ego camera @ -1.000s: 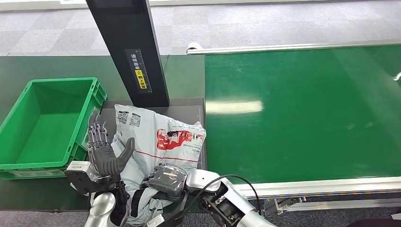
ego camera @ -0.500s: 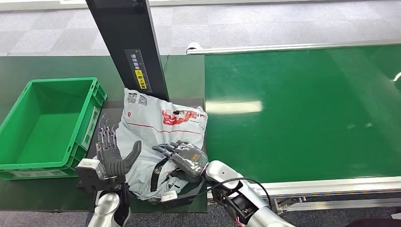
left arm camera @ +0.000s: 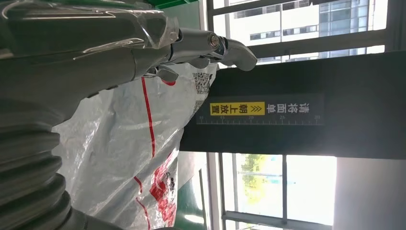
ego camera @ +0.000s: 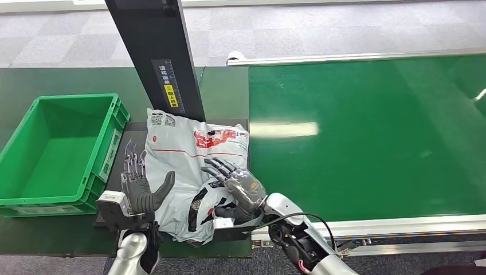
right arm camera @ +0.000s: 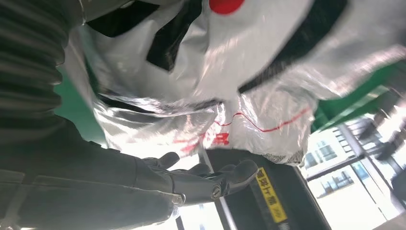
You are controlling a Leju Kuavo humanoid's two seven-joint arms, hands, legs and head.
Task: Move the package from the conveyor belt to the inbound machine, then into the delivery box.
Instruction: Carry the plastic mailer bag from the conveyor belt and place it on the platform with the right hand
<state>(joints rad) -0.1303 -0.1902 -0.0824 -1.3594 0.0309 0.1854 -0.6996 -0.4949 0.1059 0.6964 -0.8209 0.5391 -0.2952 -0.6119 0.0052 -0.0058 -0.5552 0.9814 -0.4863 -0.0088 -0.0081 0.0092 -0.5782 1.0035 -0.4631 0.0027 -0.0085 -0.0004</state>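
The package (ego camera: 186,160), a crumpled white-grey plastic mailer with red print, lies on the dark platform (ego camera: 133,136) of the inbound machine, its far edge against the black column (ego camera: 157,57). My left hand (ego camera: 139,188) stands beside the package's left edge, fingers straight up and thumb towards the bag, holding nothing. My right hand (ego camera: 236,184) lies with spread fingers on the package's near right part. In the left wrist view the package (left arm camera: 124,158) is beyond my left hand (left arm camera: 72,52). In the right wrist view the package (right arm camera: 239,72) bulges beside the outstretched fingers (right arm camera: 206,182) of my right hand (right arm camera: 143,187).
A green crate (ego camera: 34,189) stands left of the platform, with nothing in it. The green conveyor belt (ego camera: 367,137) stretches to the right, bounded by a metal rail (ego camera: 401,224) at the near side. Grey carpeted floor lies beyond.
The package slid away from me, up against the column. My right hand moved forward and right with it, fingers now spread. My left hand barely moved beside the bag.
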